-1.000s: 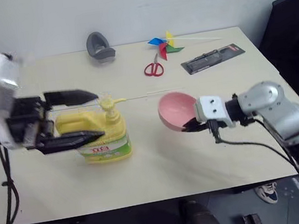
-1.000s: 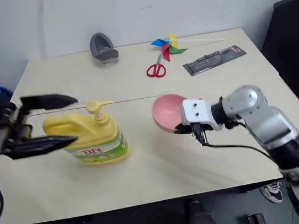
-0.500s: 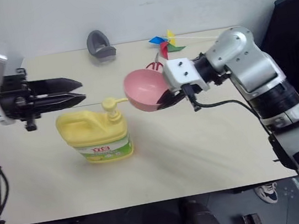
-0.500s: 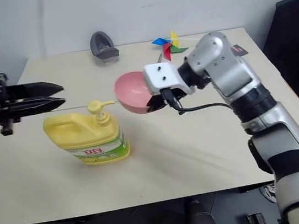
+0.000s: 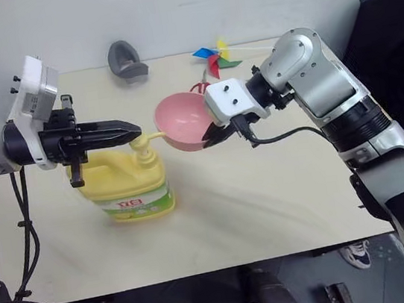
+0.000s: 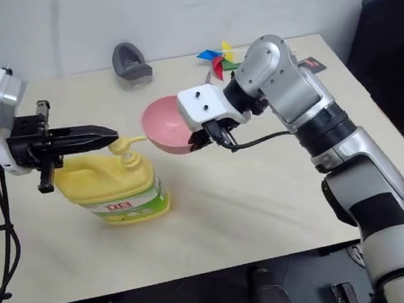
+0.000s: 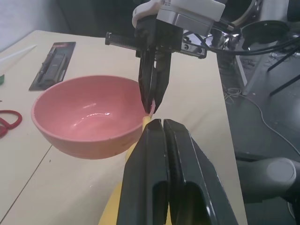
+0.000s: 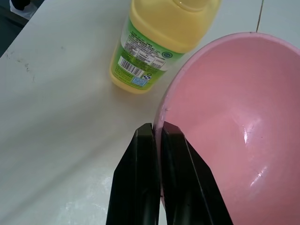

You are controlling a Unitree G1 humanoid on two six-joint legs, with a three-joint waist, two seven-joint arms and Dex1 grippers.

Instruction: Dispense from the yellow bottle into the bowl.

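Observation:
The yellow bottle stands upright on the table, its pump nozzle pointing at the bowl. The pink bowl hangs tilted above the table, its rim right at the spout's tip. My right gripper is shut on the bowl's rim, and the right wrist view shows its fingers pinching that rim. My left gripper is shut with nothing in it, its tips just over the pump head; I cannot tell whether they touch it. The left wrist view shows the bowl beyond its closed fingers.
At the table's far side lie a grey object, a coloured pinwheel, red scissors partly hidden behind the bowl, and a black packaged tool. A black chair stands at the right. The near half of the table is bare but for the bottle.
My right arm lifted the bowl off the table and carried it left to the pump spout. My left gripper shut from wide open beside the bottle and moved over the pump head.

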